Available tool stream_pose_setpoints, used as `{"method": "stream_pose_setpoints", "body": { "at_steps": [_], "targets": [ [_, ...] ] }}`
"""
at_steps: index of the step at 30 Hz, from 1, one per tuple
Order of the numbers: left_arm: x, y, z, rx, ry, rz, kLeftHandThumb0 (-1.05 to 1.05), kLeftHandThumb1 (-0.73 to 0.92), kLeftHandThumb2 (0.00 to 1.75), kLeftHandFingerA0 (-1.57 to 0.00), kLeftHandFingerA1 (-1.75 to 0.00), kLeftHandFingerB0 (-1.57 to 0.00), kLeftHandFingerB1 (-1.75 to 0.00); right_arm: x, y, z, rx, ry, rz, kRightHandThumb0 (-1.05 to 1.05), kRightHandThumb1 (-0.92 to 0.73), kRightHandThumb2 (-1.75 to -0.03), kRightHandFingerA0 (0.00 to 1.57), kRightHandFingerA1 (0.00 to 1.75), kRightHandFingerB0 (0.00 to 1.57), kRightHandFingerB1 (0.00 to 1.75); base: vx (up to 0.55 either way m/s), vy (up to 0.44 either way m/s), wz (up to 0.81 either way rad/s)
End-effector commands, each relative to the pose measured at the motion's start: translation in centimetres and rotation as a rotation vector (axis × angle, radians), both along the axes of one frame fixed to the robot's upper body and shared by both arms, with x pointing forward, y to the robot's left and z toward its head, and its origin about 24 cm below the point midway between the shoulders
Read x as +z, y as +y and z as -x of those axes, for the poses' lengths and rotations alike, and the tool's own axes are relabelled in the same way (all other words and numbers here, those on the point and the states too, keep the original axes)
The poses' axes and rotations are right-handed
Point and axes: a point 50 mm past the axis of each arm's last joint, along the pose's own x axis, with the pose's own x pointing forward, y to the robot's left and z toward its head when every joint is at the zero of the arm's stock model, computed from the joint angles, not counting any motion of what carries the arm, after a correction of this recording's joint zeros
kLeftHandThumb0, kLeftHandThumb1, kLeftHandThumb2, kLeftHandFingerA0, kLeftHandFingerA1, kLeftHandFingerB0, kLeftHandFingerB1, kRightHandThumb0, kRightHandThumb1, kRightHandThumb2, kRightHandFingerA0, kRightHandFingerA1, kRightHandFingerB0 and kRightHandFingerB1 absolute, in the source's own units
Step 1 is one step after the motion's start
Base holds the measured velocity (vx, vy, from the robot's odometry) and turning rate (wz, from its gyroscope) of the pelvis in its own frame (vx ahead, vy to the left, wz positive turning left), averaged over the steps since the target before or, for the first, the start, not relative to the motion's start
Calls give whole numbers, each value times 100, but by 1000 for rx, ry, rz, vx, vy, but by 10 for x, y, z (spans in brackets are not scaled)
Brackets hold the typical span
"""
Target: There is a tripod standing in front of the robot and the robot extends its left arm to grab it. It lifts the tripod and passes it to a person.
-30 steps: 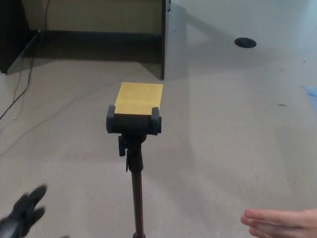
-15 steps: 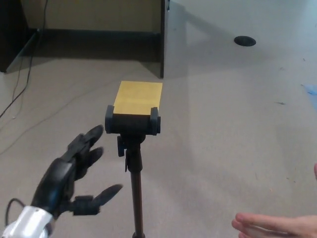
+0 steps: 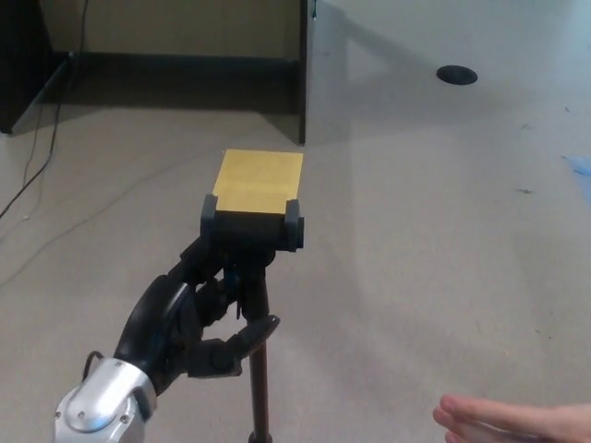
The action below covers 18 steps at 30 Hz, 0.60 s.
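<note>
Head view, sole view on record. Tripod (image 3: 252, 277): upright at centre frame, dark slender stem running down out of the lower edge, its feet not shown; a black clamp head at top carries a flat yellow block (image 3: 258, 182), which sits level in the clamp. Left hand (image 3: 189, 318): black, on a silver wrist, entering from lower left; fingers spread and curled about the stem just below the clamp head, upper fingers reaching the knob beside the head, thumb (image 3: 242, 340) crossing toward the stem from below. Contact appears partial; the fingers are not yet pressed together on the stem, and whether any pad bears on it cannot be told. Right hand: not in view. Person's hand (image 3: 512, 420): lower right corner, flat and open, well apart from the tripod. Floor (image 3: 443, 231): pale, with a dark round fitting (image 3: 457, 76) at upper right, a cable (image 3: 37, 166) at left, and a dark furniture panel (image 3: 302, 74) behind the tripod. Step in hand, by judgement: the grasp, at the point of closing. Next move calls for the fingers and thumb to close firmly around the stem, then a straight lift keeping the head level before carrying it toward the person's hand.
</note>
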Motion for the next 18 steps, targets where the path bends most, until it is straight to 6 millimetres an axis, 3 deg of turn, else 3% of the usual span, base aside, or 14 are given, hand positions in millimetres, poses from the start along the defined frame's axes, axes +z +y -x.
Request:
{"method": "stream_pose_setpoints", "body": {
  "at_steps": [1,7,8,12,13,14,15,16,17,18],
  "targets": [
    [-6,-7,0,-53,156,111,-63,38,79,-3,-37,-2,-17,3,-1,-2,19,-10,-2,-40,-67,-60,68,42,45,35,0,0,0],
    [-10,-5,-4,-51,206,167,-63,38,78,-3,-37,-1,-17,5,0,-7,18,-13,-5,-40,-66,-61,71,43,46,36,0,0,0],
    [-11,-4,-5,-51,214,175,-61,48,56,-10,-33,0,-17,5,0,-8,15,-13,-6,-40,-68,-60,71,45,47,36,0,0,0],
    [-17,-2,-6,-39,247,186,-68,38,70,-6,-41,-1,-15,4,0,-6,13,-10,-10,-40,-66,-60,71,43,46,36,0,0,0],
    [-19,-1,-8,-24,263,181,-65,47,56,-16,-34,0,-19,4,0,-6,11,-10,-10,-40,-68,-61,72,44,47,36,0,0,0],
    [-20,-1,-9,-21,266,183,-62,48,55,-15,-34,0,-20,4,0,-6,13,-10,-5,-40,-68,-60,74,46,48,37,0,0,0],
    [-21,-1,-11,-24,266,165,-67,40,73,-8,-41,-3,-14,5,0,-6,11,-10,-7,-47,-56,-83,67,58,42,49,0,0,0],
    [-21,-1,-12,-26,267,148,-63,38,79,-3,-42,-1,-18,5,0,-7,9,-11,-10,-41,-66,-60,73,44,47,36,0,0,0],
    [-22,-1,-12,-28,267,134,-63,38,79,-3,-42,-1,-18,5,0,-7,10,-11,-11,-41,-66,-60,73,44,47,36,0,0,0],
    [-24,-1,-13,-27,275,137,-65,48,55,-11,-31,-1,-18,5,1,-6,21,-13,-2,-40,-68,-61,69,42,48,36,0,0,0]
  ]
}}
